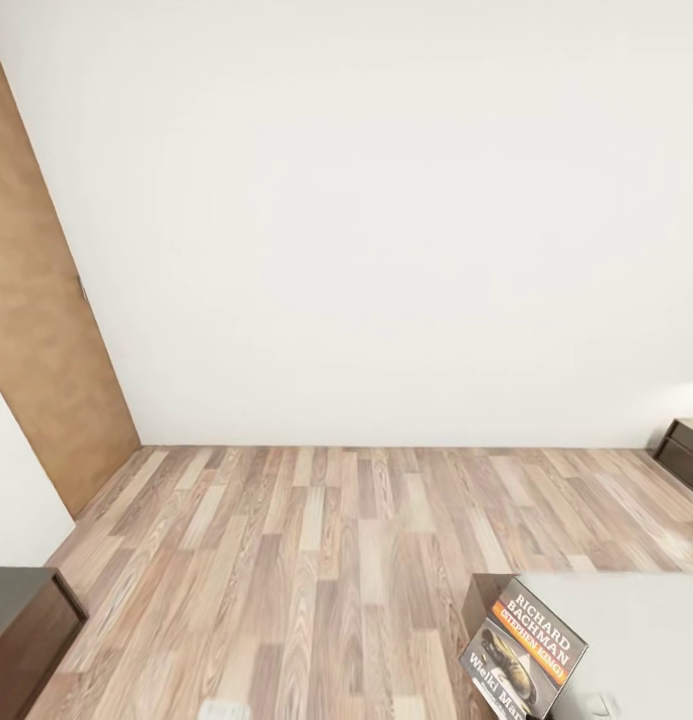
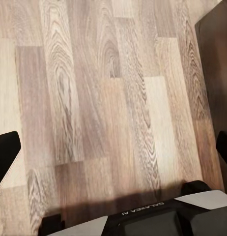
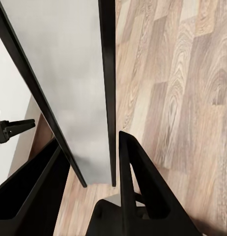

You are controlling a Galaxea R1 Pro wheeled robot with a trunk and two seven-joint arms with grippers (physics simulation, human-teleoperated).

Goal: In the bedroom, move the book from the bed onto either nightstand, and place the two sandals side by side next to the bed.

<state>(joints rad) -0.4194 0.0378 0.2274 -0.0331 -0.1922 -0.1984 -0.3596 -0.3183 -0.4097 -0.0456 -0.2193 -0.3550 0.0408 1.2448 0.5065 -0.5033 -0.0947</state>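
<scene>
Soft, even light fills the room, leaving the white wall [image 1: 386,200] nearly blown out, with a faint bright patch beside the dark cabinet [image 1: 686,450]. The wood floor [image 1: 316,560] shows no hard shadows in the head view, whose edges bend with wide-angle distortion. Both wrist views are softly blurred; a dim shadow band crosses the planks nearest the left wrist camera.

"RICHARD BACHMAN (STEPHEN KING)" on book [image 1: 526,655] cover, upside-down "GALAXEA AI" on wrist housing [image 2: 143,212]
</scene>
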